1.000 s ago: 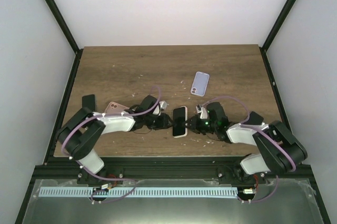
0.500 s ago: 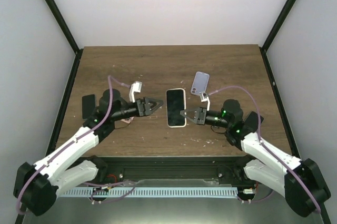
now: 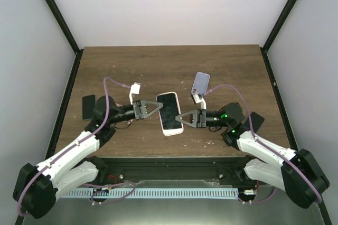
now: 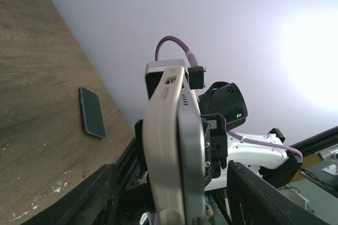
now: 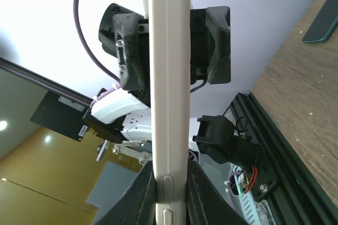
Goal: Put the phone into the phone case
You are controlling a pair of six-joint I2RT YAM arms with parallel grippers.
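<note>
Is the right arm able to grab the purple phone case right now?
Probably not yet: the right end effector is shut on the phone, with the left end effector open around it. The purple phone case lies unobstructed behind it.

No legible text, label, brand, number or sign appears in any view. The phone (image 3: 169, 113) shows a blank dark face, and the lilac phone case (image 3: 200, 83) and the wooden tabletop (image 3: 158, 66) carry no readable markings.
</note>
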